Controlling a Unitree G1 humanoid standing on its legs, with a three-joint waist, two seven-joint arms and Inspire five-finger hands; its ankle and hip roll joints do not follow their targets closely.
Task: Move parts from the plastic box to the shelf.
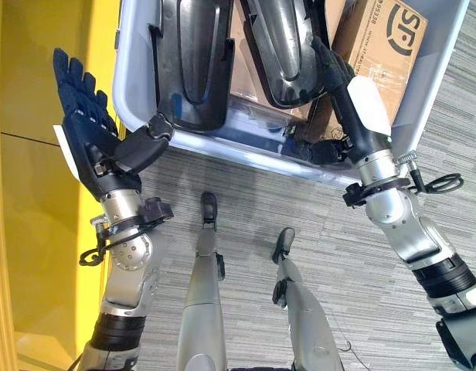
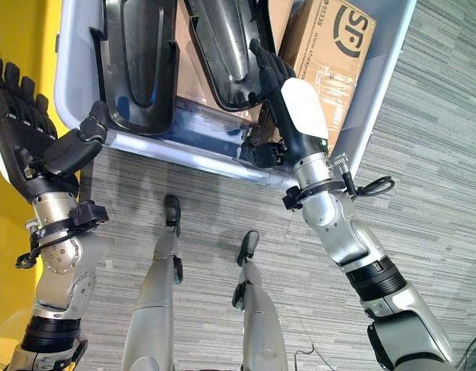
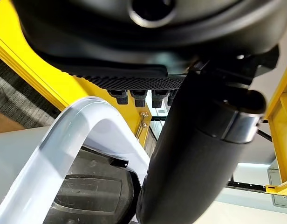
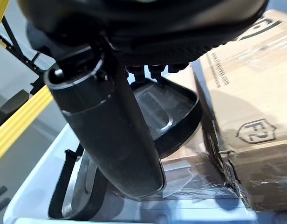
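Left eye view: both robot hands [image 1: 91, 131] [image 1: 331, 66] open by plastic box [image 1: 134, 100].

In the plastic box [image 1: 435, 85], two parts [image 1: 188, 62] lie side by side, a carton [image 1: 381, 46] to their right.

Plastic box [image 1: 222, 147]: far end cut off by the top edge. Both black parts [image 1: 192, 69] and the cardboard carton [image 1: 385, 54] are likewise truncated. Right robot hand [image 1: 334, 73]: fingertips visible in front of a part.
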